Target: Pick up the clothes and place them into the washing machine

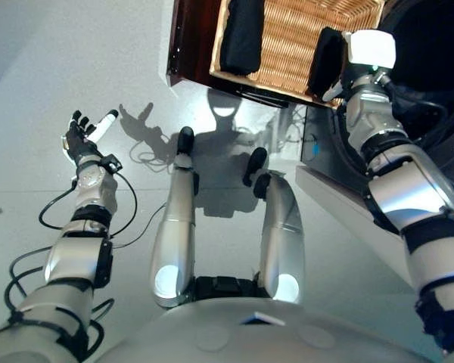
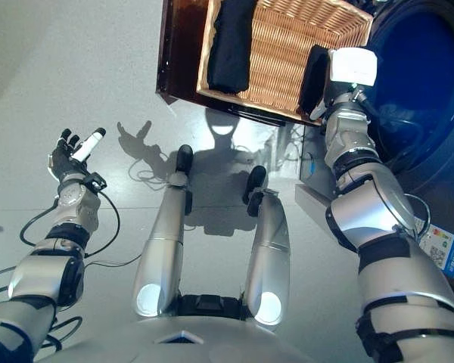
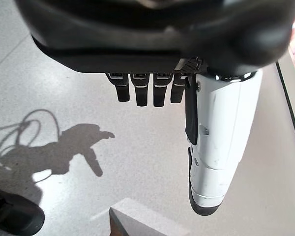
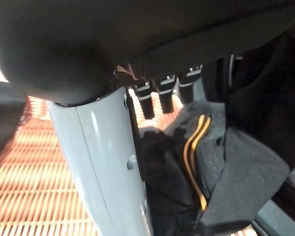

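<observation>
The right hand's fingers (image 4: pixel 160 98) were extended over a dark garment with a yellow stripe (image 4: pixel 199 162), with the white-covered thumb alongside it. The right wrist view showed that fingers and thumb had not closed on the cloth, so it was not pinched. From the head views, the right hand (image 2: pixel 346 72) sat at the near right rim of the wicker basket (image 2: pixel 280 45), directly against that dark garment lying inside the basket (image 2: pixel 314 68).

The garment lay immediately beyond and below the fingers, lying within the basket with its long axis running along its right side. The washing machine drum (image 2: pixel 416 83) opened just to the right of the hand, so in my judgement the coming move turns on lifting the cloth clear of the rim and carrying it right into the drum. The right hand was much the nearer.

The left hand (image 1: pixel 83 136) was held out well to the left over the floor, fingers spread and holding nothing, as its own wrist view confirmed.

Count: two dark garments visible, the second (image 2: pixel 231 41) lying inside the basket along its left side; one basket, standing on a dark wooden stand (image 2: pixel 183 45); one washing machine.
</observation>
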Robot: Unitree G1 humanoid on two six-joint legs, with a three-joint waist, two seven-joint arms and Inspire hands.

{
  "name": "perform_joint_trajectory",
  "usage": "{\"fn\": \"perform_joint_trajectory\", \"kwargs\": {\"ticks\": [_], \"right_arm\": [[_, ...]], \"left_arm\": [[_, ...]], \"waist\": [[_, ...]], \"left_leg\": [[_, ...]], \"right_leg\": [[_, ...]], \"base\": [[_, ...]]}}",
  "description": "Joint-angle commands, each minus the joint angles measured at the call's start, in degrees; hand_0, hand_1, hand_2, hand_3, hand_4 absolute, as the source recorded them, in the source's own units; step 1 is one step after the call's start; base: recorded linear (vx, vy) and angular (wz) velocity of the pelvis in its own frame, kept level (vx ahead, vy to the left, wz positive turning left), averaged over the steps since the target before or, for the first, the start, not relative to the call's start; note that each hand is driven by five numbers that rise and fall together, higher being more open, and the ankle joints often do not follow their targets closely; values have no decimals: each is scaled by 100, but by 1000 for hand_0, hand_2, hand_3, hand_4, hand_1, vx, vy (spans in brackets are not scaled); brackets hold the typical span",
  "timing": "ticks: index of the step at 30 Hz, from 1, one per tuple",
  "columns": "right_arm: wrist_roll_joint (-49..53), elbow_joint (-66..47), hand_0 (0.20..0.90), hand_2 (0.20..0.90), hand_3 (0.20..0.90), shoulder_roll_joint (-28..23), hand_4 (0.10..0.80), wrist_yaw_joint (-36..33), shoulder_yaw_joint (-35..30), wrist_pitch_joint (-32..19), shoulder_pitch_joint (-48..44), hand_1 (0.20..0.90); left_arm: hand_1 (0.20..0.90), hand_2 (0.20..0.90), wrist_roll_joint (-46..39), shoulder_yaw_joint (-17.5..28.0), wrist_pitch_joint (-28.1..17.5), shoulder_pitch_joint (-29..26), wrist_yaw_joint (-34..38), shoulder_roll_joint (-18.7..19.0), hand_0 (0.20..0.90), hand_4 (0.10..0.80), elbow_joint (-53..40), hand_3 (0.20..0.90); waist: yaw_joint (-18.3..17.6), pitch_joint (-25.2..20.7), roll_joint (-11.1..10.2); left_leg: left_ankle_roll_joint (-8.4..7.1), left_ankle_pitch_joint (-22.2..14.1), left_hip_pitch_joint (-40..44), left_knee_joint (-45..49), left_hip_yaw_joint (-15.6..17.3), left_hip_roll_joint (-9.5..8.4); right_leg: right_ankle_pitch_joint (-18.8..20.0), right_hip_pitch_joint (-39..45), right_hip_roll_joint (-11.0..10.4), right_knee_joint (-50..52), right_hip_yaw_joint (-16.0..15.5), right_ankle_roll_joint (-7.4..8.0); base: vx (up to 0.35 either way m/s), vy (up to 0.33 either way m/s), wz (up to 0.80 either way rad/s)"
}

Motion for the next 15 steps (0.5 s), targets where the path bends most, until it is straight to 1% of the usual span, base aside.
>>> {"fn": "perform_joint_trajectory", "kwargs": {"ticks": [1,3,4,9,15], "right_arm": [[143,174,900,900,900,-361,800,-504,-3,222,-403,900],[199,216,900,900,900,-404,800,-570,-36,258,-470,900],[202,229,900,900,900,-417,800,-576,-36,259,-462,900],[169,327,900,900,900,-422,800,-627,-40,337,-478,900],[97,349,900,900,900,-306,800,-673,-39,386,-462,900]], "left_arm": [[900,900,62,61,-309,42,258,228,900,800,137,900],[900,900,51,76,-327,14,303,262,900,800,139,900],[900,900,48,86,-324,15,318,273,900,800,144,900],[900,900,56,92,-321,54,344,266,900,800,141,900],[900,900,125,61,-328,55,398,178,900,800,134,900]], "waist": [[-22,-294,174],[-18,-282,186],[-26,-310,187],[-22,-349,213],[-37,-438,209]], "left_leg": [[40,-219,-409,466,335,-223],[40,-223,-486,510,334,-225],[29,-448,-475,629,326,-222],[30,-469,-573,707,316,-223],[41,-483,-608,682,336,-216]], "right_leg": [[345,38,330,-622,159,157],[340,-45,323,-564,154,152],[138,-35,333,-443,185,183],[100,-146,321,-330,189,173],[95,-206,316,-304,206,176]], "base": [[-108,14,1],[42,-14,1],[89,-28,2],[19,-9,1],[0,0,0]]}}
